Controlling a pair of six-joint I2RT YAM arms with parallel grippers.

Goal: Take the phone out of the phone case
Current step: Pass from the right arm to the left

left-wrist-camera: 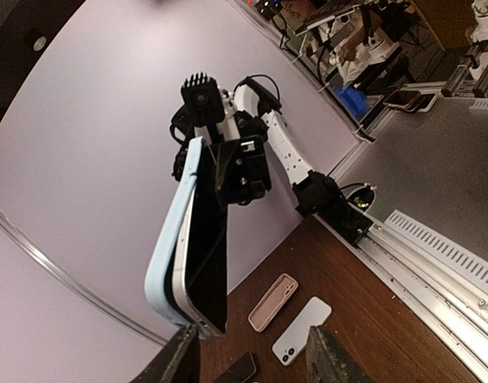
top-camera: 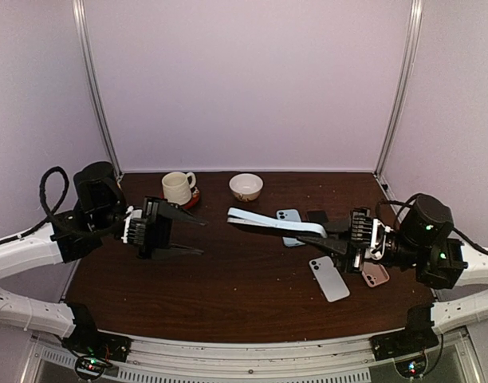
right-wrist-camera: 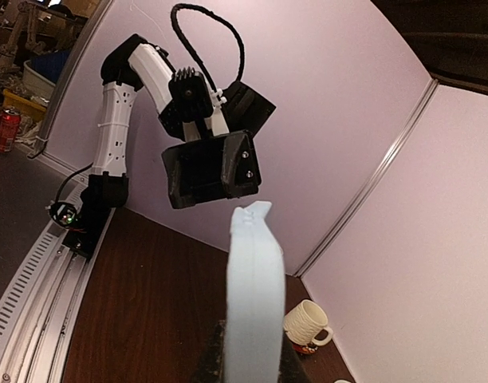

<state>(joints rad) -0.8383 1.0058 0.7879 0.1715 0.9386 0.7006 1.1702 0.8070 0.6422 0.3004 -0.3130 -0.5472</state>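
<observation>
Right hand: we see the right hand (top-camera: pixel 337 238) clamped tight on one end of the phone case (top-camera: pixel 276 223); it holds the case up off the bench (top-camera: pixel 228 303), to the near right of the bowl (top-camera: pixel 245 187)
Phone case: light blue, long and roughly level in the top view; its free end reaches to the near side of the bowl; the right wrist view shows it edge-on, rising from between that hand's fingers
Phone: the phone (left-wrist-camera: pixel 210 255) sits in the case with its dark screen bare; in the left wrist view a pale rim of the phone shows between case and screen at the free end; whether that end has lifted out we cannot tell
Left hand: the left hand (top-camera: pixel 192 233) hangs in the air to the near left of the bowl; its jaws stand well apart with nothing between them; its fingers point at the free end of the case, with a gap between them and it
Mug: a cream mug (top-camera: pixel 178 188) stands just left of the bowl
Loose pieces: a light-blue back (top-camera: pixel 288 215), phone or case we cannot tell, lies near right of the bowl, partly under the held case; a white phone (top-camera: pixel 329 278) lies face down farther to the near right of the bowl; a pink case (top-camera: pixel 375 274) lies farther right again, partly hidden by the right hand
</observation>
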